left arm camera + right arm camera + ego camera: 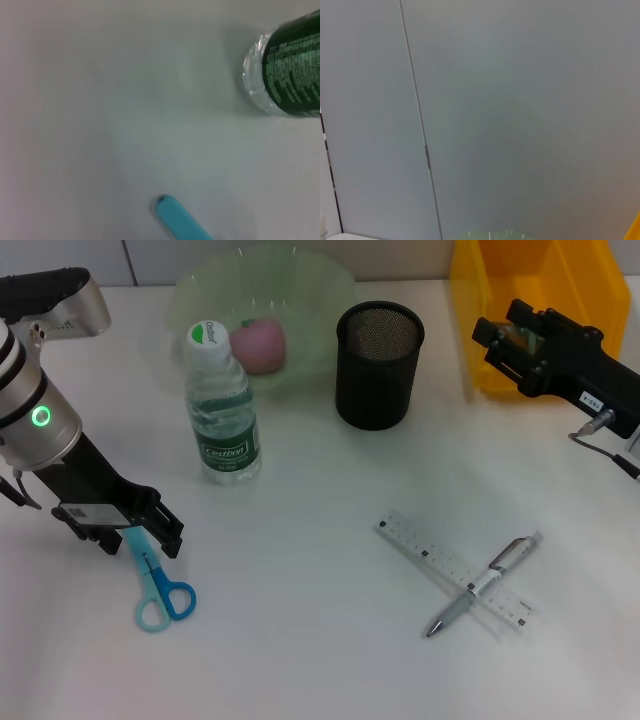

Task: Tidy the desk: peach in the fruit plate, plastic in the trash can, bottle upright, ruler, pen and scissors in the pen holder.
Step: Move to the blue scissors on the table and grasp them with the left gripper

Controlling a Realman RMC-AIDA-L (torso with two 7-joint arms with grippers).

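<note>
Left gripper (150, 530) over blue scissors (160, 590), open, upright "Cestbon" bottle (222, 410) nearby, right gripper (490, 345) parked.

Your left gripper (150, 530) covers the scissors' (158, 585) blades, but it is open, not holding them. The bottle (290, 70) runs off the left wrist view's edge. The right gripper (492, 345) hides part of the yellow bin (530, 280), fingers unclear.
</note>
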